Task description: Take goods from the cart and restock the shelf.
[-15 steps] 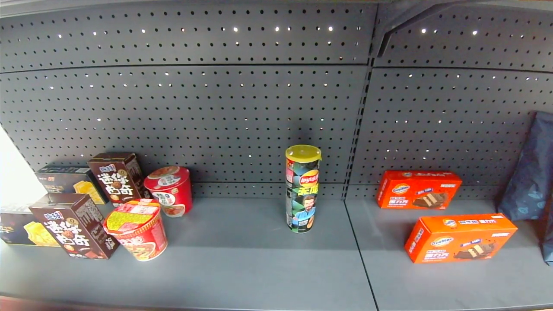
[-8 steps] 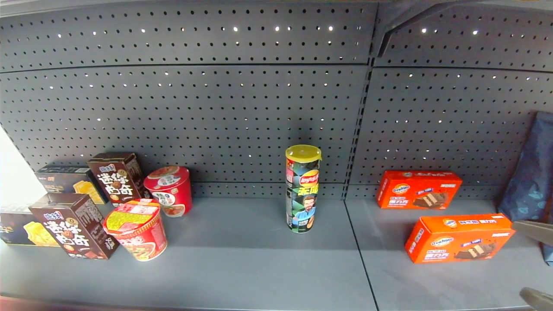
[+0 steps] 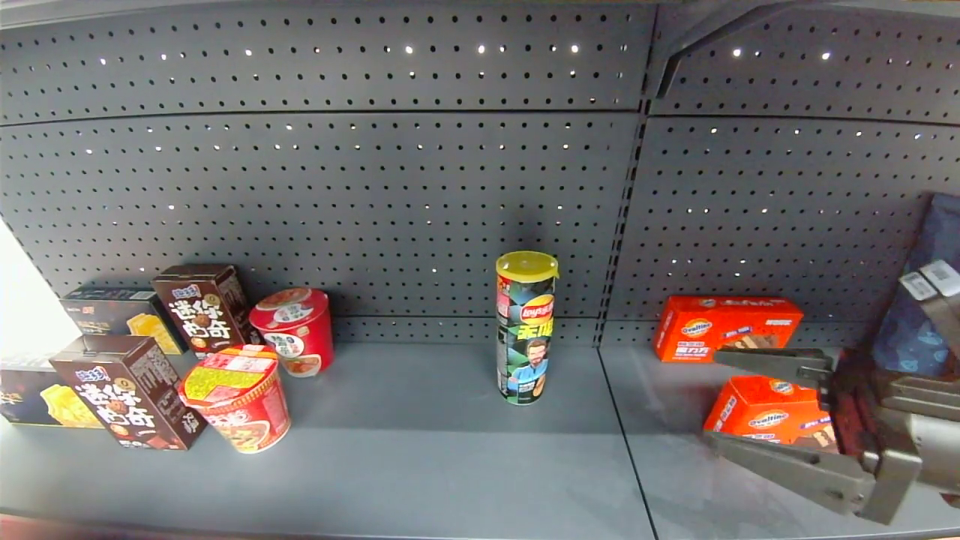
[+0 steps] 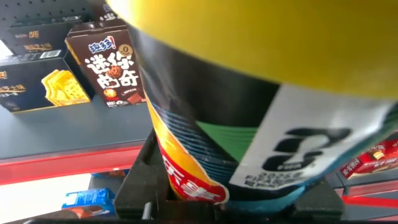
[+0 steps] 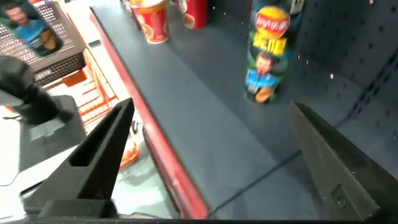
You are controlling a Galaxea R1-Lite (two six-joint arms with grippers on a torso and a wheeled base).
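A tall chip can with a yellow lid [image 3: 526, 328] stands upright mid-shelf near the pegboard back, and the same can on the shelf [image 5: 268, 53] appears in the right wrist view. My left gripper [image 4: 230, 193] is shut on a second chip can [image 4: 205, 118], held in front of the grey shelf [image 3: 420, 457]. My right gripper [image 3: 712, 397] is open with nothing between its fingers. It hovers over the right end of the shelf, in front of the nearer orange box [image 3: 765, 412]. In its own view the right gripper [image 5: 211, 155] spans the shelf's front edge.
Brown boxes [image 3: 131, 390] and red cup noodles [image 3: 240, 397] crowd the left end. A second orange box [image 3: 724, 328] and a dark blue bag [image 3: 919, 300] sit at the right. The orange cart basket [image 5: 56, 62] is below the shelf. Bare shelf lies either side of the standing can.
My right gripper has come into the head view from the right and moved left, and it now covers part of the nearer orange box. The goods on the shelf have not moved.
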